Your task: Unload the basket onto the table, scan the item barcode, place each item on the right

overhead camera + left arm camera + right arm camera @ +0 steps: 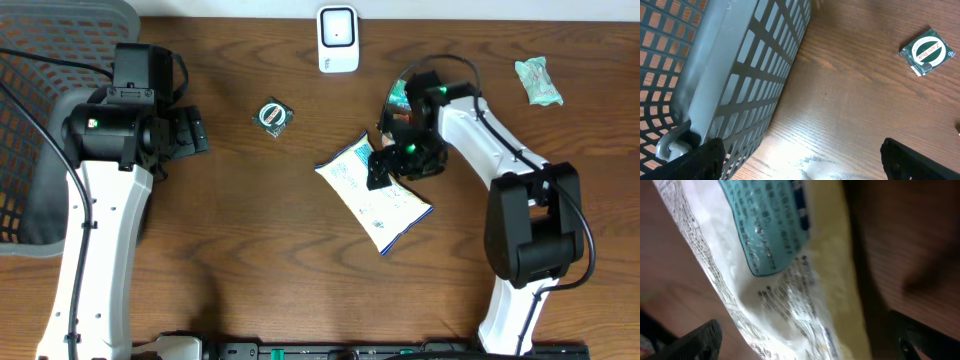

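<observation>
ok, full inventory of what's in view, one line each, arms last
basket: 1, grey mesh, far left edge of the table
scanner: 1, white, top centre
square pack: 1, green and white, left of centre
pouch: 1, white with blue print, centre, flat under the right tool
mint wrapper: 1, pale green, top right
green item: 1, mostly hidden behind the right arm
table: 1, brown wood
left tool: open, beside the basket, empty
right tool: open, over the pouch's top edge
</observation>
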You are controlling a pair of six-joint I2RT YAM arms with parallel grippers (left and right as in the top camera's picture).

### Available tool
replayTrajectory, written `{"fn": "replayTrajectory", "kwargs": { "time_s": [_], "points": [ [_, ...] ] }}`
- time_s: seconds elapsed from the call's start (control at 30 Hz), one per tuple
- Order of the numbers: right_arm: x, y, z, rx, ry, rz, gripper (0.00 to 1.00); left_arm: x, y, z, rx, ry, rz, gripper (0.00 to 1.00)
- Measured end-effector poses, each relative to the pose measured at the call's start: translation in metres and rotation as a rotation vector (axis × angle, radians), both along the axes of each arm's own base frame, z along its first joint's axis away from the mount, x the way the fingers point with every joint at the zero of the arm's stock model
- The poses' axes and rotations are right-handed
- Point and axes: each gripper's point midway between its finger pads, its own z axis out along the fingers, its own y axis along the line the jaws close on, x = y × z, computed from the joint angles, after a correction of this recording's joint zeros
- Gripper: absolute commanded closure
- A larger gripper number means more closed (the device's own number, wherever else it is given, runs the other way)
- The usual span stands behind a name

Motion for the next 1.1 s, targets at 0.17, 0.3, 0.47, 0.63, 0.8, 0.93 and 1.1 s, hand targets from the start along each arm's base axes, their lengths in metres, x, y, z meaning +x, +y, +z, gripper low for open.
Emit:
{"fn": "replayTrajectory", "kwargs": {
  "time_s": [0.17,0.3,0.47,0.63,0.8,0.93,1.1],
  "points": [
    [-0.018,0.016,-0.013,0.12,0.033,0.01,0.03,0.0,0.0,0.0,0.0,-0.001,0.0,0.02],
    [-0.019,0.034,-0.015,0.195,-0.004,0.016,0.41,0.0,0.0,0.0,0.0,0.0,0.0,0.02],
    [-0.036,0.053,-0.023,0.216,0.04,0.011,0.99,0.0,0.0,0.0,0.0,0.0,0.0,0.02],
    [-0.038,0.069,-0.011,0.315,0.073,-0.011,0.99,0.0,0.0,0.0,0.0,0.0,0.0,0.02],
    [-0.021,0.083,0.015,0.451,0.053,-0.022,0.99,0.0,0.0,0.0,0.0,0.0,0.0,0.02],
    [0.008,0.086,0.049,0.62,-0.032,-0.035,0.99,0.0,0.0,0.0,0.0,0.0,0.0,0.02],
    [0.044,0.072,0.119,0.832,-0.226,-0.03,0.99,0.0,0.0,0.0,0.0,0.0,0.0,0.02]
  ]
}}
